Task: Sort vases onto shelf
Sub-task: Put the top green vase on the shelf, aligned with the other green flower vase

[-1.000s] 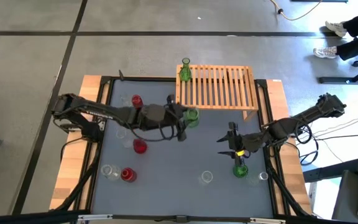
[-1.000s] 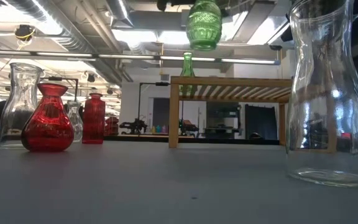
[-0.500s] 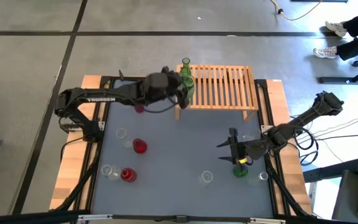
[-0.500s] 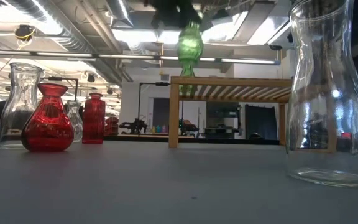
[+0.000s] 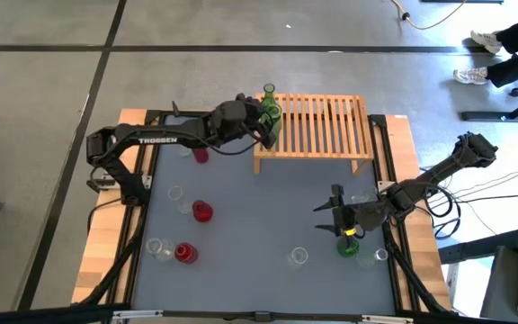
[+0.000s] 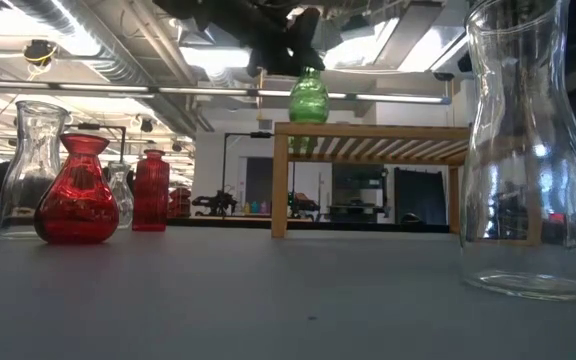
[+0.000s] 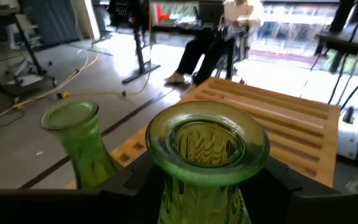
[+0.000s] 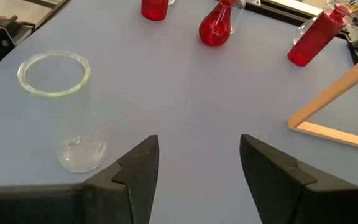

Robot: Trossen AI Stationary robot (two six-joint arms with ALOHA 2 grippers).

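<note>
My left gripper [image 5: 261, 126] is shut on a green glass vase [image 6: 308, 99] over the left end of the light-wood slatted shelf [image 5: 322, 126]. A taller bottle-necked green vase [image 7: 73, 140] stands on the shelf's far-left corner, right beside the held one. My right gripper [image 5: 335, 216] is open over the table's right side, touching nothing. Another green vase [image 5: 347, 245] stands just near of it. In the right wrist view a clear vase [image 8: 58, 112] stands ahead of the open fingers. Red and clear vases stand on the table's left part. My left gripper pinches the green vase's neck [image 7: 201, 193] between its two fingers, just under the flared rim [image 7: 207, 140]. The fingers come from the table's left, slanting down. The vase hangs upright, its base [image 6: 308, 119] at the slats; whether it touches them, I cannot tell.
Red vases [image 5: 202, 211] [image 5: 184, 253] [image 5: 199, 154] and clear ones [image 5: 176, 193] [image 5: 158, 247] stand on the dark mat's left side. More clear vases [image 5: 298, 257] [image 5: 381, 255] stand by the near edge. A seated person [image 7: 222, 31] shows beyond the table.
My left gripper has carried the green vase from above the table's middle toward the far edge, to the shelf's left end, and lowered it down to the level of the slats, next to the bottle-necked green vase. It has stayed shut on the vase.
</note>
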